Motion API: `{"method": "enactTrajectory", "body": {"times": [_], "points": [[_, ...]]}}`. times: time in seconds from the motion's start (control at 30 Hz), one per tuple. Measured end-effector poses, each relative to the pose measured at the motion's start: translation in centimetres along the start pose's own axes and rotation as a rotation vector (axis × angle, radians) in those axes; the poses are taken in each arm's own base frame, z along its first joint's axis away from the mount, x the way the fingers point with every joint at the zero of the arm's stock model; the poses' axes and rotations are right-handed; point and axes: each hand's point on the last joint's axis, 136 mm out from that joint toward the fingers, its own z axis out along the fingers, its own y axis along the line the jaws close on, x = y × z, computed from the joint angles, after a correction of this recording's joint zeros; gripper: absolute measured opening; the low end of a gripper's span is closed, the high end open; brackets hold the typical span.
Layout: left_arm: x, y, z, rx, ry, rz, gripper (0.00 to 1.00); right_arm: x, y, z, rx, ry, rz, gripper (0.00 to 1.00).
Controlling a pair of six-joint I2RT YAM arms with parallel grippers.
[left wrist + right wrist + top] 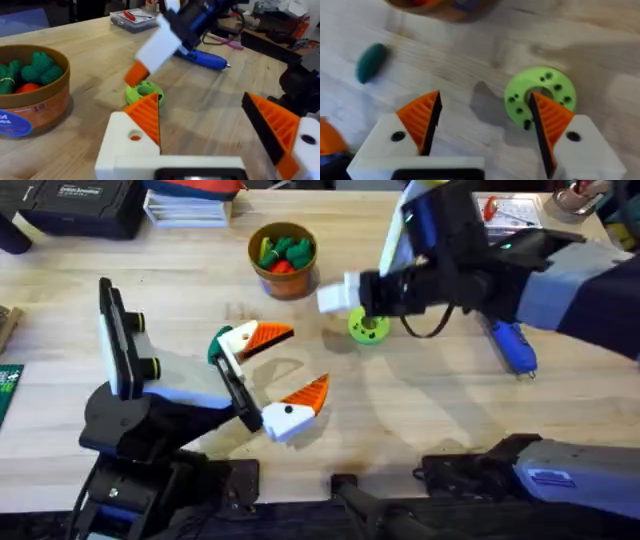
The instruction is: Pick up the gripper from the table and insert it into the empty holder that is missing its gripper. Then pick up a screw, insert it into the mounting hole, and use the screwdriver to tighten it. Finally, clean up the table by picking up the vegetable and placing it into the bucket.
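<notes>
Your right gripper hangs with jaws released near the green disc, likely light, smooth and slippery, so pinch it across its middle; left gripper also released.

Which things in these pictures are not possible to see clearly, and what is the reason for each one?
1. Vegetable: overhead, mostly hidden behind a finger of the left gripper.
2. Bucket: right wrist view, cut off by the picture's edge.
3. Green disc: overhead, partly covered by the right arm; its holes are too small to tell whether any holds a screw.
4. Screwdriver: overhead, one end hidden under the right arm.
</notes>
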Motion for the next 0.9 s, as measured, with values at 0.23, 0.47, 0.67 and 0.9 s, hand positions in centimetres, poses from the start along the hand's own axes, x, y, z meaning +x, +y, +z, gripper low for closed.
{"method": "enactTrajectory", "body": {"times": [0.23, 0.47, 0.67, 0.9], "points": [[0.0, 0.0, 0.0, 0.0, 0.0, 0.0, 0.985, 4.0, -4.9, 0.6, 0.319, 0.132, -0.059, 0.995], [0.0, 0.0, 0.0, 0.0, 0.0, 0.0, 0.986, 4.6, -6.5, 1.1, 0.402, 0.161, -0.081, 0.788], [0.0, 0.0, 0.0, 0.0, 0.0, 0.0, 0.986, 4.5, -6.6, 1.0, 0.414, 0.156, -0.087, 0.42], [0.0, 0.0, 0.0, 0.0, 0.0, 0.0, 0.986, 5.1, -5.3, 1.4, 0.397, 0.166, -0.13, 0.367]]}}
